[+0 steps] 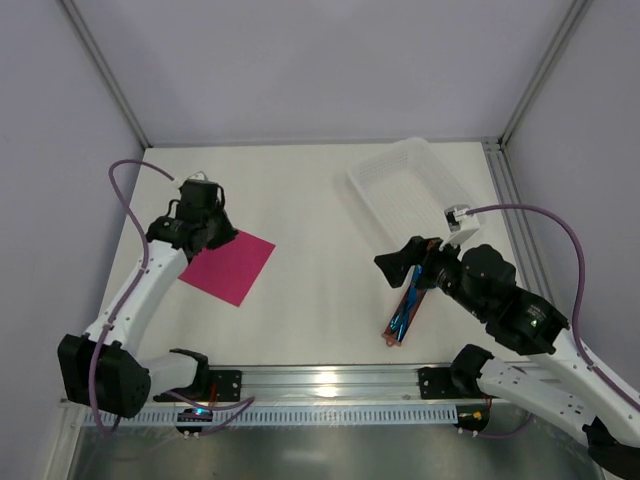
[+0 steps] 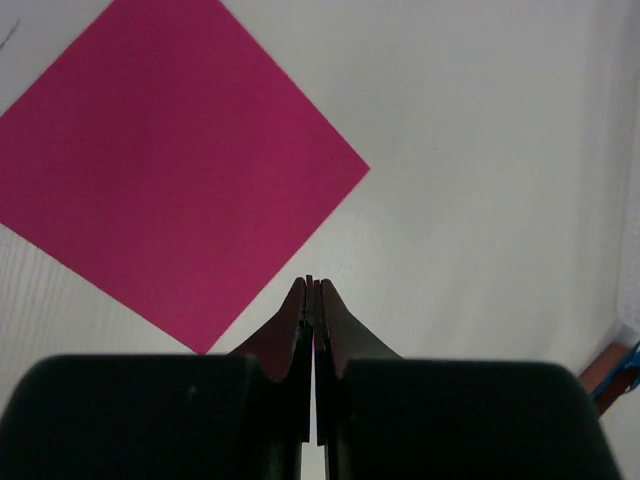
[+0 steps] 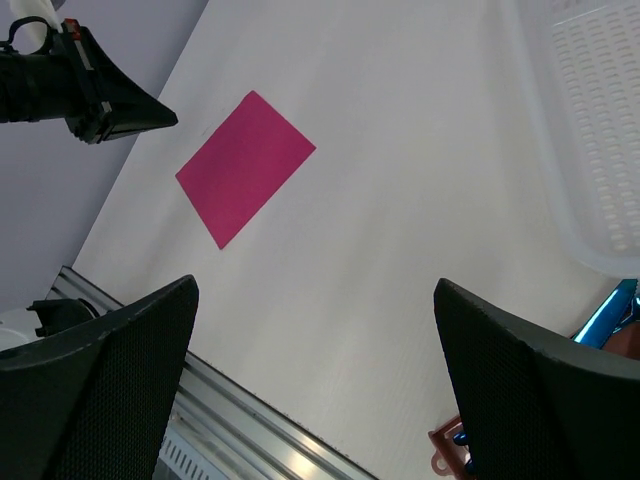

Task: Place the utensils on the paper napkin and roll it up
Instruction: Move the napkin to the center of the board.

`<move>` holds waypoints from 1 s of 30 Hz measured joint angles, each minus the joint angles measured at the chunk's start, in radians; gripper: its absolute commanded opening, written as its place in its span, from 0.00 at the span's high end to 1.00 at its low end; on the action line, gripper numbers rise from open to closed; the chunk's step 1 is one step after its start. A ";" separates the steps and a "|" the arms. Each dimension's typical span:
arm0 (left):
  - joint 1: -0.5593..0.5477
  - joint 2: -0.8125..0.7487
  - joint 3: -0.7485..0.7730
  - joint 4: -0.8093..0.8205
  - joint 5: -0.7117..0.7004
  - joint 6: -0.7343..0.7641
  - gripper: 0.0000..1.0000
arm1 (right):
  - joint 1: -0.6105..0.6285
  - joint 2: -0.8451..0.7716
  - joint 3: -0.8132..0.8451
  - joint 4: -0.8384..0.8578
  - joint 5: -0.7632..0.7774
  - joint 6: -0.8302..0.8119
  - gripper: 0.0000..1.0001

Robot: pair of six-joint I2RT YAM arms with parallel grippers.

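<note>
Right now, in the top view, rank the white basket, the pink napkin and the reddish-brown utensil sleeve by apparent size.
1. white basket, largest.
2. pink napkin.
3. utensil sleeve, smallest, though its far end is hidden under the right arm.

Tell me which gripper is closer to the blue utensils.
Right. The right gripper hangs open by the far end of the blue utensils; the left gripper, shut, is away at the pink paper napkin.
</note>
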 measured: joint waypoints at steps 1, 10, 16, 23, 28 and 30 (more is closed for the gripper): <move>0.033 0.019 -0.010 0.006 0.000 -0.005 1.00 | 0.000 -0.007 -0.005 0.003 -0.001 -0.004 0.01; 0.066 0.246 -0.058 0.042 0.015 -0.018 1.00 | 0.000 -0.046 -0.045 0.000 0.000 -0.036 0.00; 0.066 0.348 -0.080 0.084 0.016 -0.016 1.00 | 0.000 -0.047 -0.049 0.000 0.000 -0.053 0.00; 0.066 0.416 -0.104 0.151 0.069 -0.011 1.00 | 0.000 -0.041 -0.054 0.002 0.005 -0.058 0.00; 0.062 0.443 -0.119 0.175 0.092 -0.009 1.00 | 0.000 -0.038 -0.055 0.002 0.006 -0.057 0.00; 0.060 0.451 -0.122 0.189 0.096 -0.009 1.00 | 0.000 -0.038 -0.055 0.002 0.009 -0.057 0.00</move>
